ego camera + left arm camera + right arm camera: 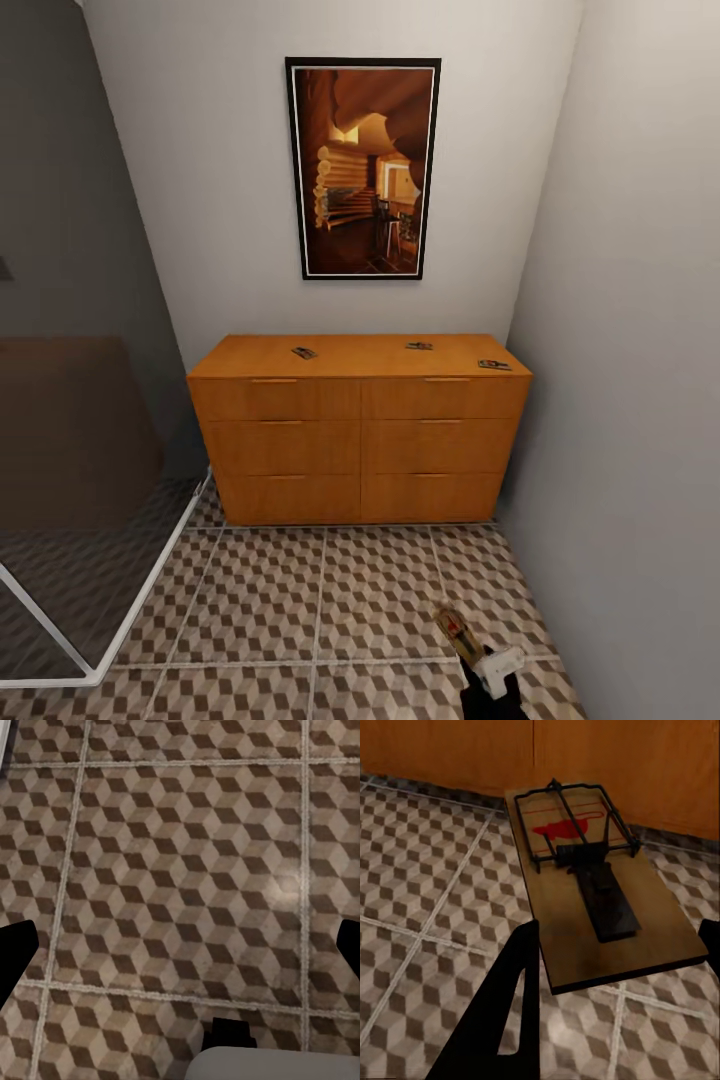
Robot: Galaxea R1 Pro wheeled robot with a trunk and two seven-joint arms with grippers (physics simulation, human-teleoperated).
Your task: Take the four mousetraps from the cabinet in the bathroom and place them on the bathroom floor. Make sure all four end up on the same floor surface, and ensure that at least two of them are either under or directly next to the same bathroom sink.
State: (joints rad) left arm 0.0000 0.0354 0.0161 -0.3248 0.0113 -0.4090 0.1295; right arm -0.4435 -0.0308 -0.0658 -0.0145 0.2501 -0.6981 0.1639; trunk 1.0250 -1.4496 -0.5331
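Observation:
Three mousetraps lie on the flat top of the orange-tan cabinet (360,440): one at the left (304,352), one in the middle right (419,346), one near the right end (494,365). A fourth mousetrap (458,628) (600,892), tan with dark wire and a red spot, is held level above the bathroom floor (320,600), with my right gripper (478,655) (619,934) shut on its near end. My left gripper (180,945) is open over bare cube-pattern tiles (180,855). The bathroom sink is out of view.
A glass shower screen with a white frame (130,610) closes off the left side. A grey wall (640,400) runs along the right, close to the cabinet's end. A framed picture (363,168) hangs above the cabinet.

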